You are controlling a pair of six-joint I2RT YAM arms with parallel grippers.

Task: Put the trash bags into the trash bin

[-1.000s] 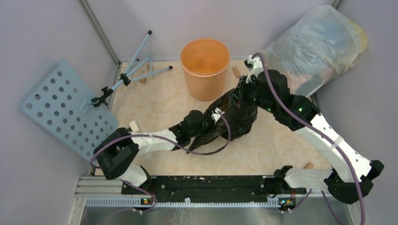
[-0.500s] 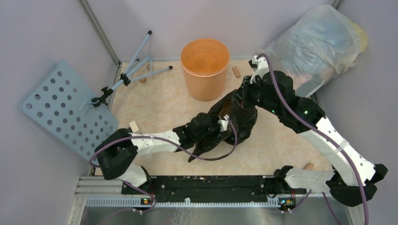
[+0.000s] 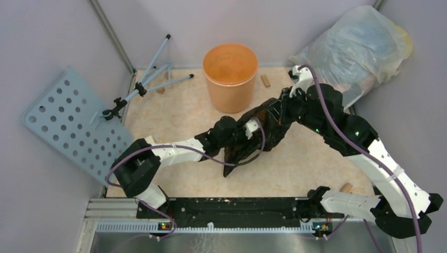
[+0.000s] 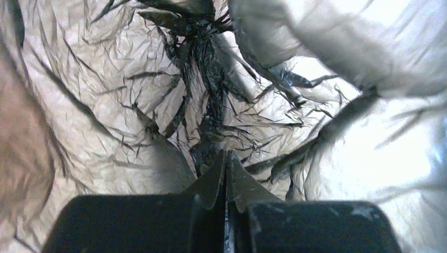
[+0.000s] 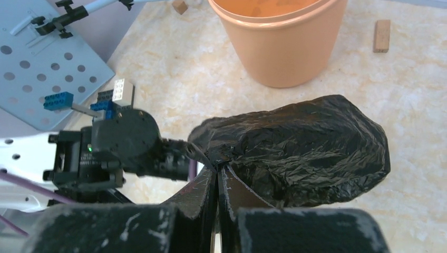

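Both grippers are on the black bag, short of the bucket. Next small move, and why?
Probably lift the black bag higher and toward the orange bucket. The left gripper and right gripper are both shut on its film, it hangs short of the bucket, and a tail droops that might catch the rim.

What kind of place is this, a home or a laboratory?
Probably a robot test cell, not a home: plain walls close in a small table, two arms are bolted to a rail at its near edge, and a perforated plate is at the left.
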